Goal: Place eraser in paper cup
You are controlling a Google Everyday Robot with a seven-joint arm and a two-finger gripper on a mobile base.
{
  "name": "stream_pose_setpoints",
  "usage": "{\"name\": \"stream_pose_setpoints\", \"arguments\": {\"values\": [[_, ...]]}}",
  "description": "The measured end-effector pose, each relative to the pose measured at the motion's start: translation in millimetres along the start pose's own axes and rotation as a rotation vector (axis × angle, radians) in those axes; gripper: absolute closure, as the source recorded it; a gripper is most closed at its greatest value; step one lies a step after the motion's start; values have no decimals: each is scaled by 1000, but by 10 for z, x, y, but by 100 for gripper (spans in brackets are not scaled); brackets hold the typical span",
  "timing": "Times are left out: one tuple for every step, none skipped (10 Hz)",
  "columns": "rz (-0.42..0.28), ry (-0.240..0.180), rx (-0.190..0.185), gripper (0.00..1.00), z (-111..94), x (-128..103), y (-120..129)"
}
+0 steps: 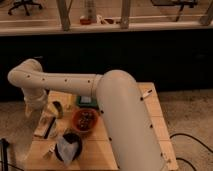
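The paper cup (57,109), small and pale tan with a dark inside, stands at the back left of the wooden table (150,120). My arm reaches over the table, bends at the far left and comes down just left of the cup. My gripper (44,125) is low over the table's left edge, left of the cup. I cannot make out the eraser; it may be hidden at the gripper.
A reddish-brown bowl (84,120) with dark contents sits right of the cup. A dark bowl with whitish paper (67,147) is at the front left. A green object (86,101) lies behind the bowl. A marker (146,93) lies at the back right.
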Motion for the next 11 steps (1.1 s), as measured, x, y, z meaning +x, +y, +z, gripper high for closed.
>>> {"name": "stream_pose_setpoints", "arguments": {"values": [[-1, 1, 1, 20, -14, 13, -14], [-2, 1, 0, 20, -13, 12, -22], [-4, 0, 0, 20, -12, 6, -29], [-4, 0, 0, 20, -12, 5, -29], [-3, 0, 0, 20, -12, 7, -26], [-3, 0, 0, 20, -12, 7, -26], [-4, 0, 0, 20, -11, 6, -27], [-4, 0, -1, 20, -10, 6, -27], [-3, -1, -1, 20, -2, 5, -25], [-4, -1, -1, 20, -3, 5, -26], [-3, -1, -1, 20, -3, 6, -24]]}}
